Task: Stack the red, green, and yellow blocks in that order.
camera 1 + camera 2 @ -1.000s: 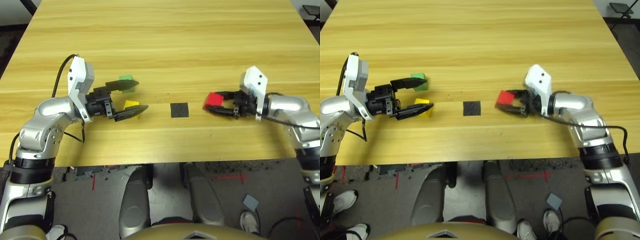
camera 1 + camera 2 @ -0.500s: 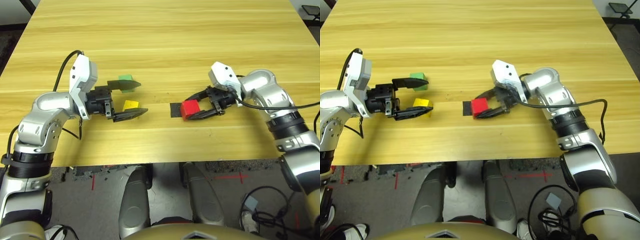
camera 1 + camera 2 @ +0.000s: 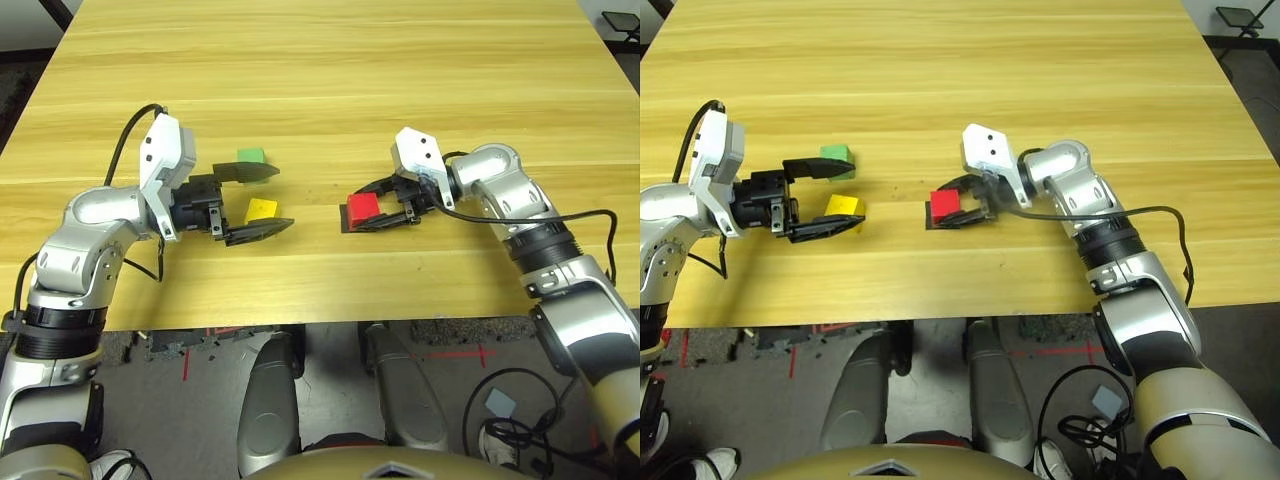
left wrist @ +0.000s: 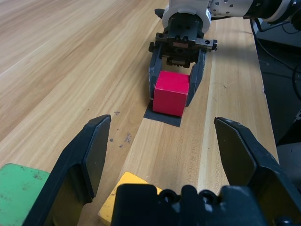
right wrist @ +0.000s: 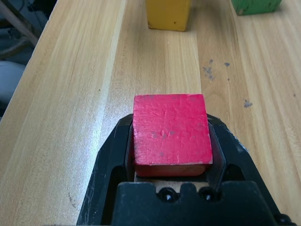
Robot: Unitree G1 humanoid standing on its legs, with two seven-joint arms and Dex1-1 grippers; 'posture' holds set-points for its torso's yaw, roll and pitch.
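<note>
**Gripping the red block over the black patch**

Reaching in from the left side of a light wooden table (image 3: 320,60): left gripper (image 3: 262,198), lying low and sideways, two black fingers spread wide apart and holding nothing. Between those spread fingers, near their tips: yellow block (image 3: 262,209), resting on the wood, untouched by either finger. Just beyond the farther finger, below and clear of it: green block (image 3: 251,156), also flat on the table, close to the yellow one. Past the fingertips, toward the middle of the table: bare wood with a few small dark specks. At the centre: flat black square patch (image 4: 162,117), mostly covered, one edge and corner peeking out from under the cube. Sitting on or just above that patch: red block (image 3: 363,208), clamped on two opposite sides by the right gripper (image 3: 373,207), fingers pressed against the cube's faces, top face level and fully exposed. Whether the cube's underside touches the patch: cannot tell. Extending to the right from there: silver right forearm, bent at the elbow, with a black cable trailing along it toward the near table edge.
</note>
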